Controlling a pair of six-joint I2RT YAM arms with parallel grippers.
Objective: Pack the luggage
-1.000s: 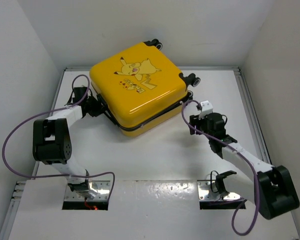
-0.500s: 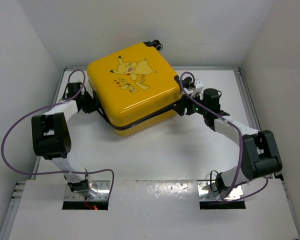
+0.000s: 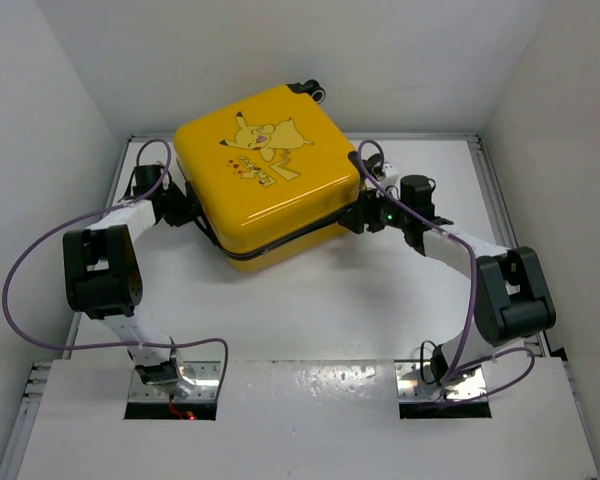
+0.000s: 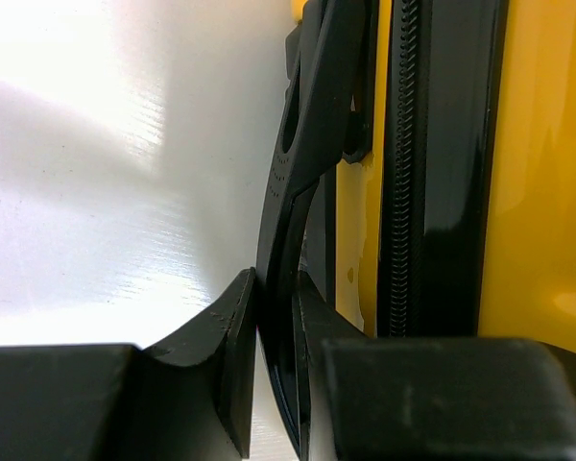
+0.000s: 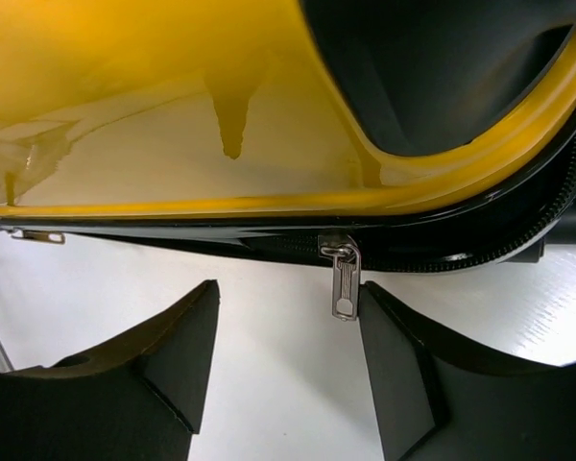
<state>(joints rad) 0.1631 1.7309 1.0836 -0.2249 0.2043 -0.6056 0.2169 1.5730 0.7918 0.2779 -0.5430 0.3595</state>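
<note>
The yellow Pikachu luggage (image 3: pixel 265 175) lies closed on the table at the back. My left gripper (image 3: pixel 187 212) is at its left side, shut on the black side handle (image 4: pixel 293 173), which stands beside the zipper band (image 4: pixel 432 163). My right gripper (image 3: pixel 358 220) is open at the suitcase's right front edge. In the right wrist view the silver zipper pull (image 5: pixel 345 280) hangs from the black zipper band just inside the right finger (image 5: pixel 403 375), between the open fingers. The yellow shell (image 5: pixel 173 125) fills the view above it.
Black wheels (image 3: pixel 310 90) stick out at the suitcase's far corner. White walls close in on the left, back and right. The white table (image 3: pixel 310 310) stretches in front of the suitcase. Purple cables loop from both arms.
My right arm moved a little left and up to the suitcase's right front edge. The suitcase shifted a little to the left, with my left gripper on its handle.
</note>
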